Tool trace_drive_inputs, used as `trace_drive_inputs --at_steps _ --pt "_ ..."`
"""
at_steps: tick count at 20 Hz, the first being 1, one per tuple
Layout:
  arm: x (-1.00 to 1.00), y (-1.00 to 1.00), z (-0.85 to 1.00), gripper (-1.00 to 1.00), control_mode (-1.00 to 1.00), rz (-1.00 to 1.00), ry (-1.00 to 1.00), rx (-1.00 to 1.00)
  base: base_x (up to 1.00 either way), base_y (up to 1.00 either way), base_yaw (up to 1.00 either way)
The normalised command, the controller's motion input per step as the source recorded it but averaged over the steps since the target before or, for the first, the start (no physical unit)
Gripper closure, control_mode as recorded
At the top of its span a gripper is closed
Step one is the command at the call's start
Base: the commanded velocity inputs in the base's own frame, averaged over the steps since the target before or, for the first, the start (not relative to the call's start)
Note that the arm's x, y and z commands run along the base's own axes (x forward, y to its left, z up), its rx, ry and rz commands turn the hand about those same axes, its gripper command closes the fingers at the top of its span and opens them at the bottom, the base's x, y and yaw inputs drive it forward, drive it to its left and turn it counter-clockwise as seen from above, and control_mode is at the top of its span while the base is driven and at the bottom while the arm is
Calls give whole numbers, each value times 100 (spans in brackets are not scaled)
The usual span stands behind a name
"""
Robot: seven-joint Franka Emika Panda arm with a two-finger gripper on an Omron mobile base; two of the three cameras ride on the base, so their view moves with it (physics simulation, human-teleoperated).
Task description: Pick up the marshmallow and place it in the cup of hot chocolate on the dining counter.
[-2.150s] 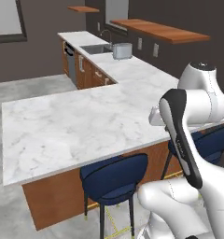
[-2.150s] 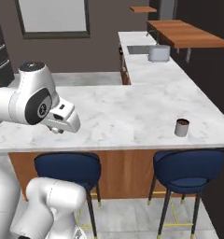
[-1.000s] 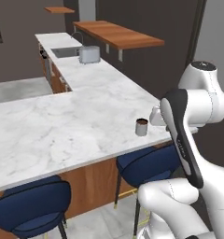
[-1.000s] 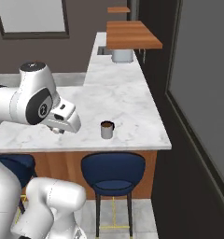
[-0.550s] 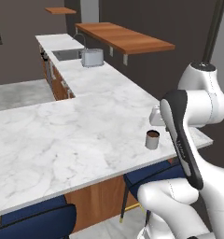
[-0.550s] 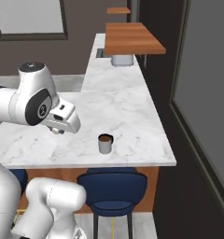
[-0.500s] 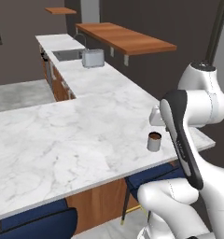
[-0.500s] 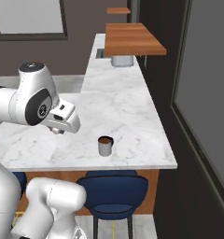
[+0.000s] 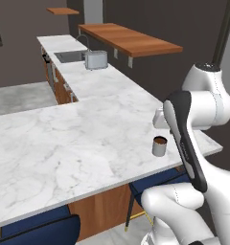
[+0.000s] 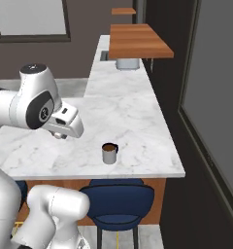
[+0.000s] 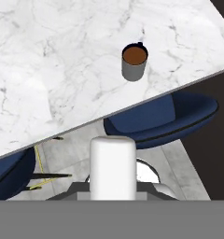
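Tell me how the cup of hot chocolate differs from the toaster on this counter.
The cup of hot chocolate is a small round cylinder, open-topped with brown liquid showing; the toaster is boxy, wider and closed in.
The cup stands near the dining counter's front edge above a blue stool; the toaster sits far back beside the sink.
Both are grey, metallic-looking and upright.

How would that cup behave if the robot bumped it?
The cup looks taller than wide, so it may tip. Brown liquid sits near its rim, so it would likely slosh. The counter looks smooth, so it may slide.
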Motion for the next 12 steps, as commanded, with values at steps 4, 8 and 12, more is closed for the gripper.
trace_drive_inputs --at_steps 4,8,12 --pt "0 -10 -2 100 -100 0 1 0 0 -11 0" --pt "25 -23 -19 100 -100 -4 5 0 0 0 0" --pt "46 -25 -19 100 -100 -6 8 0 0 0 0"
